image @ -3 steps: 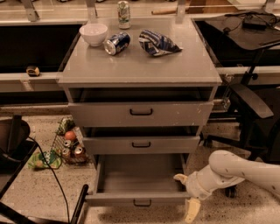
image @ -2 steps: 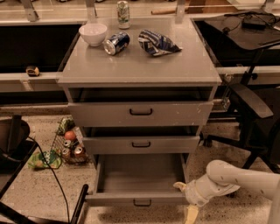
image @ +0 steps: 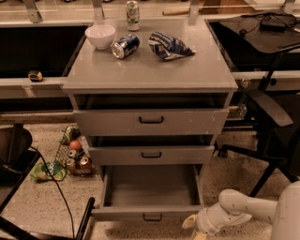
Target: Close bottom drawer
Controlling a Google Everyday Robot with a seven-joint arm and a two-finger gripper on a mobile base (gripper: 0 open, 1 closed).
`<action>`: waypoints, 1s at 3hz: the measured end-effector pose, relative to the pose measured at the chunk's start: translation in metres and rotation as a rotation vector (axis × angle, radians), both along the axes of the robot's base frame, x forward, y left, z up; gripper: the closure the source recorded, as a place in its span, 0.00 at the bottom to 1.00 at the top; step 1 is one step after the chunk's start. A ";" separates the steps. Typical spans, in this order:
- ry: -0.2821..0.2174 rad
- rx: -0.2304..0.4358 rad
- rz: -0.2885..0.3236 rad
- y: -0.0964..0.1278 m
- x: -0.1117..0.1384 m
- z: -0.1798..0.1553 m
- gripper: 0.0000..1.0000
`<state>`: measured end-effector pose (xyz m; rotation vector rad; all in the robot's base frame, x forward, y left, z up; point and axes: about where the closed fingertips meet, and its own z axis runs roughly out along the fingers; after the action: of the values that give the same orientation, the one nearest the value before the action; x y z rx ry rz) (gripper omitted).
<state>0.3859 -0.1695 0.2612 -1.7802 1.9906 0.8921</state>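
The grey cabinet [image: 150,75] has three drawers. The bottom drawer [image: 149,213] is pulled out far; its inside [image: 150,185] is empty, and its shallow front panel carries a small black handle [image: 152,217]. The middle drawer [image: 151,154] and the top drawer [image: 151,121] stand slightly out. My gripper [image: 193,228] is at the bottom right, on the white arm [image: 243,211]. It is low and just in front of the right end of the bottom drawer's front panel, with its pale fingertips [image: 188,221] apart and holding nothing.
On the cabinet top are a white bowl [image: 100,36], a can lying on its side [image: 125,46], an upright can [image: 132,9] and a crumpled bag [image: 168,46]. A wire basket of cans [image: 72,157] sits on the floor at left. A black office chair [image: 272,122] stands at right.
My gripper and arm have sunk lower, from beside the drawer's right wall to the level of its front panel. The bottom drawer has not moved.
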 end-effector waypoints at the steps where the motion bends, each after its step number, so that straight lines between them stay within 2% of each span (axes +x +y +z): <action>1: 0.058 0.046 -0.004 0.009 -0.008 -0.043 0.65; 2: 0.067 0.054 -0.014 0.011 -0.009 -0.054 0.87; 3: 0.025 0.012 -0.034 0.006 -0.005 -0.062 1.00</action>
<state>0.3806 -0.1630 0.1994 -1.7313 2.0206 0.9183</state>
